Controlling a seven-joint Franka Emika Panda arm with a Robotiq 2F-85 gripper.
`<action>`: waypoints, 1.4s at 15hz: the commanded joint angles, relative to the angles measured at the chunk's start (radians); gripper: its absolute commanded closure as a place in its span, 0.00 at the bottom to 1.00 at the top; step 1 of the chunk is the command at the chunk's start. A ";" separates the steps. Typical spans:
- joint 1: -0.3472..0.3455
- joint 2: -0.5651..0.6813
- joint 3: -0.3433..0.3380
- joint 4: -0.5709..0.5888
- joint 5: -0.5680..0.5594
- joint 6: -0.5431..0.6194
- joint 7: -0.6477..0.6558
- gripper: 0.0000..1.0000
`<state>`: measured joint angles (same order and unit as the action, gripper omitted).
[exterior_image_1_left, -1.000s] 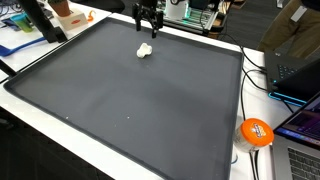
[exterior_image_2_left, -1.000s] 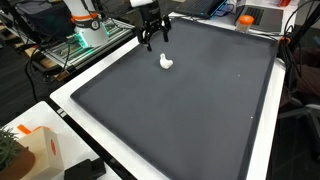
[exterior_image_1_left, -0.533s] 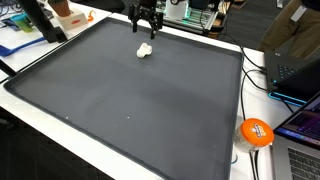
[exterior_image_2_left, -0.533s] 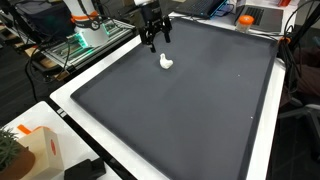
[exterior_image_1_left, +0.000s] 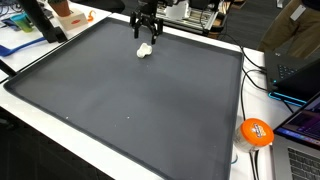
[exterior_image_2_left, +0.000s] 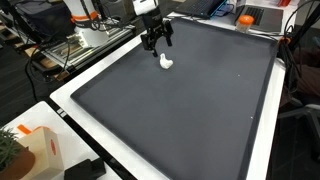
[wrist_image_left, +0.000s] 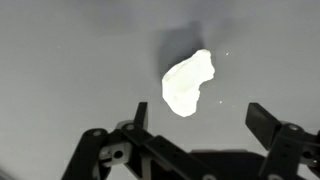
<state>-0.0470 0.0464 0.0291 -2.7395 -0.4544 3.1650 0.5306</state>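
A small white lump (exterior_image_1_left: 145, 51) lies on the dark grey mat (exterior_image_1_left: 130, 100) near its far edge. It shows in both exterior views (exterior_image_2_left: 166, 63) and fills the upper middle of the wrist view (wrist_image_left: 187, 82). My gripper (exterior_image_1_left: 146, 35) hangs just above and beside the lump, open and empty, as the exterior view (exterior_image_2_left: 157, 42) also shows. In the wrist view its two fingers (wrist_image_left: 200, 125) stand wide apart below the lump, not touching it.
The mat lies on a white table (exterior_image_1_left: 170, 170). An orange round object (exterior_image_1_left: 256, 132) and laptops (exterior_image_1_left: 300, 70) sit at one side. A tan box (exterior_image_2_left: 35, 150) stands at a table corner. Equipment and cables (exterior_image_2_left: 85, 40) crowd the edge by the arm's base.
My gripper has moved a little closer to the white lump, lower over the mat. The lump has not moved.
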 joint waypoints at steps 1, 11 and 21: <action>0.005 -0.072 -0.039 -0.031 -0.081 0.002 0.032 0.00; -0.085 -0.078 -0.065 -0.004 -0.626 0.148 0.290 0.00; -0.155 0.060 -0.161 -0.008 -0.927 0.326 0.307 0.00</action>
<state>-0.1836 0.0606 -0.1094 -2.7471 -1.3235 3.4472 0.8441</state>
